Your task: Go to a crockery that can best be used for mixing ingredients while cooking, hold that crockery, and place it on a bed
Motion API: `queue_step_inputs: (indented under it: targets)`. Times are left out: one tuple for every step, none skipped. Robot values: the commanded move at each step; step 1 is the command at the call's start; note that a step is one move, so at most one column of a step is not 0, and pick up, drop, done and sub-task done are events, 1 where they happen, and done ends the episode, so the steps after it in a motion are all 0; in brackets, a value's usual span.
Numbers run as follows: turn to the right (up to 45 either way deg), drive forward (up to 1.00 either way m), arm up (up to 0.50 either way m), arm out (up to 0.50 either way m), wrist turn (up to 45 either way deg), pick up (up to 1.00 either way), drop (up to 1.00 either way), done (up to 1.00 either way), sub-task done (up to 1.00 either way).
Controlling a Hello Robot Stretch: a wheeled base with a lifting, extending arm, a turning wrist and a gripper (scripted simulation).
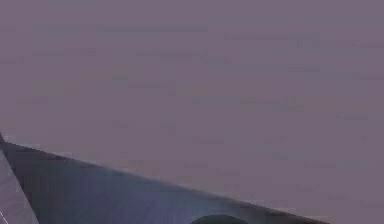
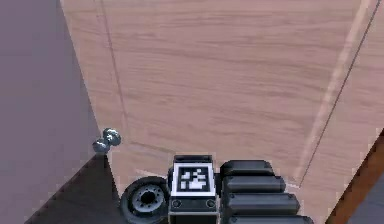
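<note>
I see a dark rounded part of myself at the forward view's bottom edge, on a dark surface (image 1: 120,195) below a purple wall (image 1: 200,70). In the arm side view the gripper (image 2: 147,200) sits low before a wooden door (image 2: 230,80), whose knob (image 2: 107,140) lies up and left of the jaws. I cannot tell how the jaws stand or whether they hold anything.

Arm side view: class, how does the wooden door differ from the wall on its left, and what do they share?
The door is light brown wood; the wall is greyish purple. The door shows grain and panel lines; the wall is plain. The door carries a silver knob at its left edge; the wall carries nothing. Both stand upright above the dark floor.
</note>
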Motion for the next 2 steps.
queue_step_inputs:
  targets:
    - [-12.0, 0.0, 0.0, 0.0, 0.0, 0.0, 0.0, 0.0, 0.0]
    - [0.0, 0.25, 0.0, 0.0, 0.0, 0.0, 0.0, 0.0, 0.0]
